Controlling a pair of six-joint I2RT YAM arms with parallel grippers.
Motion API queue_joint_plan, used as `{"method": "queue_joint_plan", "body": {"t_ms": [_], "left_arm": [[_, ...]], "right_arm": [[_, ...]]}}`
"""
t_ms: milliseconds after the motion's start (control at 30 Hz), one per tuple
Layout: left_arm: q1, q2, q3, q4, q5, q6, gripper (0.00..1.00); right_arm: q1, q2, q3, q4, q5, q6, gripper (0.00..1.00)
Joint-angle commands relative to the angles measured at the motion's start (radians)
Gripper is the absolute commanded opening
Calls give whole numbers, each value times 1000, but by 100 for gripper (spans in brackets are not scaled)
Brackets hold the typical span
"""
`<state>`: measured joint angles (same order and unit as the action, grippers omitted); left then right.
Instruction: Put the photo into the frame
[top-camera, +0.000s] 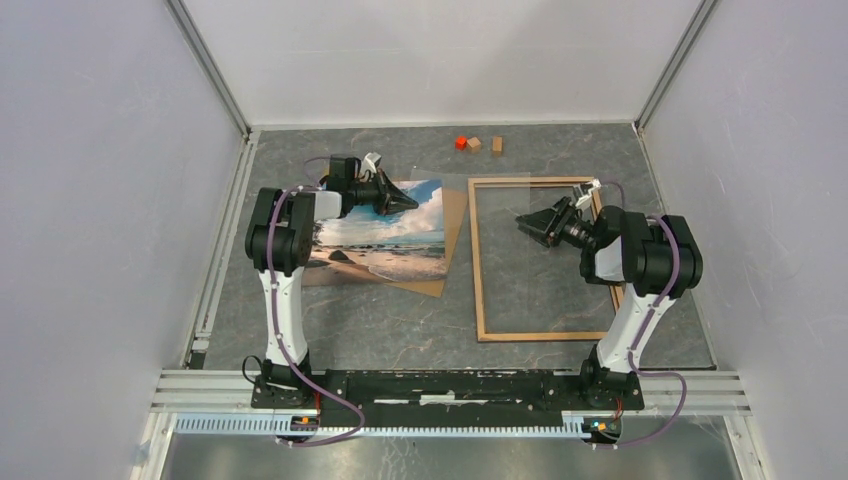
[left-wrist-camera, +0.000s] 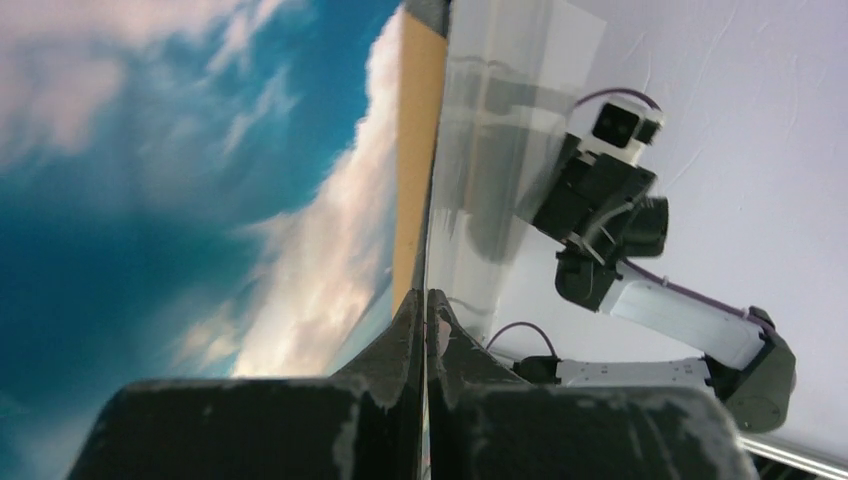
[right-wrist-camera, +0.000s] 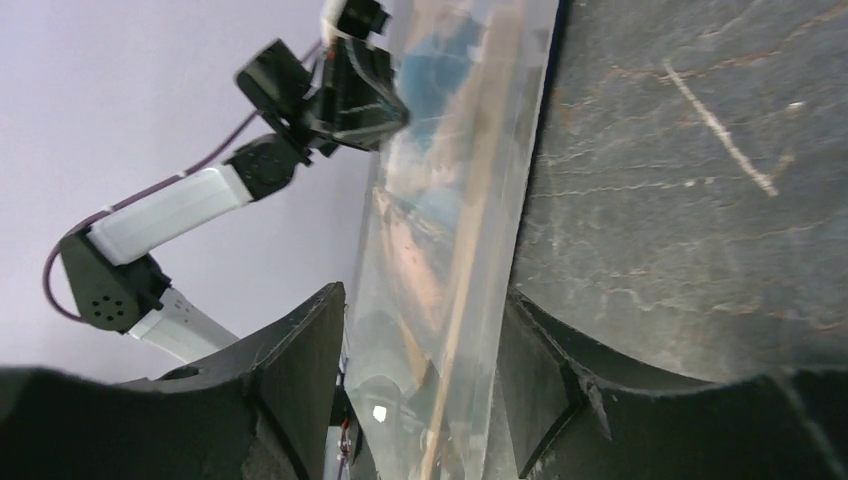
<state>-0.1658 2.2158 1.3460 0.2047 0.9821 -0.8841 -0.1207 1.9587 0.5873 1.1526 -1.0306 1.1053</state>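
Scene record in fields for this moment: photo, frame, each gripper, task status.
frame: flat on the table, light wood side up
photo: flat on the brown backing board, left of the frame
left gripper: shut on the clear sheet edge
right gripper: open, jaws either side of the clear sheet
status: photo not yet in frame

Table (top-camera: 380, 320), grey marbled.
Photo (top-camera: 385, 240) — beach scene, skewed, lying on brown backing board (top-camera: 452, 240); left gripper (top-camera: 410, 201) over its 1 o'clock corner.
Frame (top-camera: 477, 270), light wood, at 3 o'clock of photo; right gripper (top-camera: 524, 221) over its interior, toward 11 o'clock.
Small blocks (top-camera: 474, 144) — three, at table's 12 o'clock edge.
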Motion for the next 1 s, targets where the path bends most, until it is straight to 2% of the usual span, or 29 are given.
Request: {"method": "queue_joint_plan", "body": {"t_ms": [0, 67, 167, 333, 433, 500, 600, 633, 667, 967], "left_arm": [[-16, -5, -116, 270, -75, -244, 2], [-25, -1, -159, 371, -93, -324, 2], [-31, -9, -206, 455, -120, -389, 2], [-55, -20, -247, 544, -138, -455, 2], [-87, -31, -262, 544, -157, -451, 2], [-109, -31, -267, 541, -168, -450, 2], [-137, -27, -269, 529, -182, -454, 4], [-146, -25, -265, 522, -185, -454, 6], [-160, -25, -260, 512, -189, -452, 9], [-276, -43, -193, 320, -243, -326, 46]], "right_arm": [[13, -64, -63, 326, 26, 139, 60], [13, -81, -89, 294, 39, 112, 56], [13, -129, -112, 153, 63, 5, 55], [4, -228, -48, -323, 105, -310, 54], [-5, -274, 39, -676, 156, -515, 50], [-10, -280, 130, -921, 203, -671, 42], [-52, -260, 226, -1142, 230, -807, 13], [-68, -251, 246, -1171, 218, -834, 3], [-82, -242, 259, -1197, 199, -858, 0], [-168, -196, 357, -1371, 167, -1096, 0]]}}
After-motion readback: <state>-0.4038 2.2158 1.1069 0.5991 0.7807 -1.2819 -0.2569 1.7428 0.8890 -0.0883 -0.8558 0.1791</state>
